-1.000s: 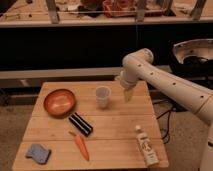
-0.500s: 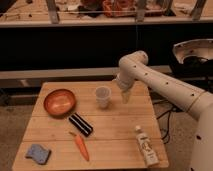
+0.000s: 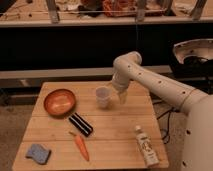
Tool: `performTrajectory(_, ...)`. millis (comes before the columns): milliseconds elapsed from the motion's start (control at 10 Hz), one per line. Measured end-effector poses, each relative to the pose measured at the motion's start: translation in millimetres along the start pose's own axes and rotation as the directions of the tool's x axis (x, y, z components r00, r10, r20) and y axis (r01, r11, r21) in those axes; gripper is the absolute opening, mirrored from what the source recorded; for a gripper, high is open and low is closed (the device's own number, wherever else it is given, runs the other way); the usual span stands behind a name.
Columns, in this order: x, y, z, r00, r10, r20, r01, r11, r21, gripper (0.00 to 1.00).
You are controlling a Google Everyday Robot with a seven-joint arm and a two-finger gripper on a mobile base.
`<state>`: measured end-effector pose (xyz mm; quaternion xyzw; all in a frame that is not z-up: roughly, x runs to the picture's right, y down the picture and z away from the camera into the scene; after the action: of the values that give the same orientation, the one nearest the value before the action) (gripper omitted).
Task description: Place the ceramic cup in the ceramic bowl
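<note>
Seemingly just beside the ceramic cup (image 3: 103, 96), the tool (image 3: 121, 96) hangs spread wide, its tips indistinct.

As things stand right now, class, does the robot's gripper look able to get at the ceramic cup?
Probably yes. The gripper hangs open close beside the ceramic cup, on the side away from the ceramic bowl, with nothing between them. The cup stands upright on its own, with bare table around it.

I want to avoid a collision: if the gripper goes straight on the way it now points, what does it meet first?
Probably the wooden table. The gripper, open, points down just right of the ceramic cup in the picture, so it likely passes beside it, though depth is unclear.
</note>
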<state>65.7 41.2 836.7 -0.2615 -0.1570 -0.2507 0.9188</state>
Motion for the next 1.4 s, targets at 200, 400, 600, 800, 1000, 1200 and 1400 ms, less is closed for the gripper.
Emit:
performTrajectory(200,-1.8,-0.3,6.0,1.0,-0.026,0.002,0.026,1.0,-0.009,0.8)
performTrajectory(400,-4.4,-1.6,10.7,0.999,-0.046,0.007,0.046,0.999,-0.016,0.8)
performTrajectory(600,-8.7,-3.3,15.9,0.997,-0.08,0.011,0.08,0.996,-0.026,0.8)
performTrajectory(800,-10.4,-4.0,19.2,0.995,-0.098,0.012,0.099,0.995,-0.03,0.8)
performTrajectory(1000,-12.0,-5.1,22.7,0.994,-0.108,0.014,0.108,0.994,-0.035,0.8)
performTrajectory(1200,-13.7,-5.0,31.4,0.993,-0.116,0.019,0.117,0.992,-0.043,0.8)
performTrajectory(1400,-15.3,-6.2,33.7,0.992,-0.124,0.021,0.125,0.991,-0.046,0.8)
